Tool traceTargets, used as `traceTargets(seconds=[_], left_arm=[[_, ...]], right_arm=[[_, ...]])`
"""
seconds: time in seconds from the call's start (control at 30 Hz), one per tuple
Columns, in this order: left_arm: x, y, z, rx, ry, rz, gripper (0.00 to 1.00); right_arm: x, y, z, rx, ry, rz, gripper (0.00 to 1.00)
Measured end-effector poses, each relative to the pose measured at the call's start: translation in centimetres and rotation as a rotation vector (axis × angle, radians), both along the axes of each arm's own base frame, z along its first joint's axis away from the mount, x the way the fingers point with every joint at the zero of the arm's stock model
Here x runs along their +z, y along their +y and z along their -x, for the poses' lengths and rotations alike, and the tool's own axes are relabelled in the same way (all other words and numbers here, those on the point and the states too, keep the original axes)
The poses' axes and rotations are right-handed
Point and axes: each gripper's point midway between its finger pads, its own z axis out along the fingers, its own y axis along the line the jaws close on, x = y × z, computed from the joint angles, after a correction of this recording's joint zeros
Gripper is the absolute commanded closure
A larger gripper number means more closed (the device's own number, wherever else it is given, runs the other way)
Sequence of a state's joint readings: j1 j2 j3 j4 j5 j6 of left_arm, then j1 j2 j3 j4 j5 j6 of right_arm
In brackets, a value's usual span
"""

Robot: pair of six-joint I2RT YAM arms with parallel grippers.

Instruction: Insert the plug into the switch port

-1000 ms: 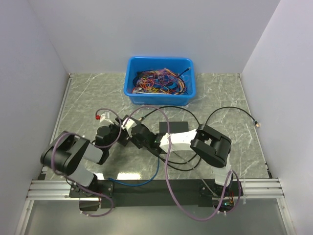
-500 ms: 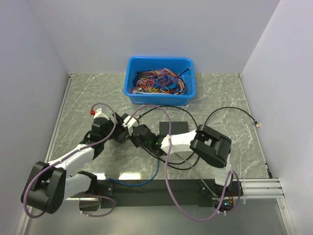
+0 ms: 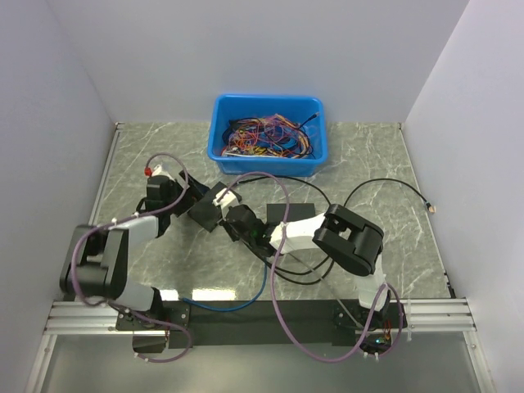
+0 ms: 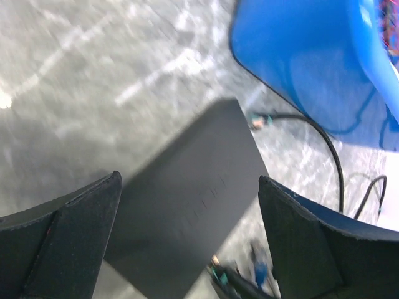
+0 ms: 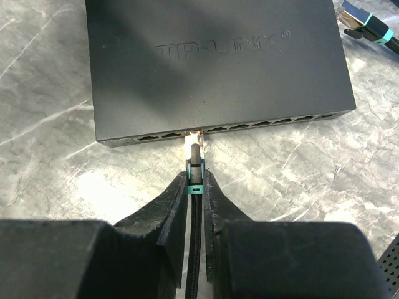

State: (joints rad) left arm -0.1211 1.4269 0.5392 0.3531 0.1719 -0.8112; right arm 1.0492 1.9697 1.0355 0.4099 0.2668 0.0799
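Top: left gripper [image 3: 202, 214] and right gripper [image 3: 235, 221] nearly meet, contact unreadable. Left wrist: jaws released wide, switch [image 4: 187, 193] between them but ungripped, so a push could slide it away. Right wrist: clenched on plug [image 5: 195, 152], tip at port row [image 5: 249, 128] just ahead; a slight tilt could jam it.

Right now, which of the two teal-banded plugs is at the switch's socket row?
The plug pinched in the right gripper, tip at the socket row; the other plug lies loose past the switch.
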Motion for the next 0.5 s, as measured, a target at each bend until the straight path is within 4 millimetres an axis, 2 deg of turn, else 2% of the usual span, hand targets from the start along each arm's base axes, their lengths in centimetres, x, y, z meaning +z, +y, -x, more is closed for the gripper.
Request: traceTargets(seconds=[0.17, 0.3, 0.5], left_arm=[[-2.1, 1.1, -2.3, -0.004, 0.039, -0.008, 0.04], [-2.2, 0.6, -4.1, -0.046, 0.019, 0.002, 0.05], [-2.2, -0.8, -3.8, -0.133, -0.018, 0.045, 0.06]], right_arm=[[0.0, 0.1, 0.2, 0.000, 0.002, -0.008, 1.00], [-0.1, 0.2, 0.4, 0.001, 0.000, -0.007, 1.00], [-0.1, 0.3, 0.5, 0.001, -0.003, -0.007, 1.00]])
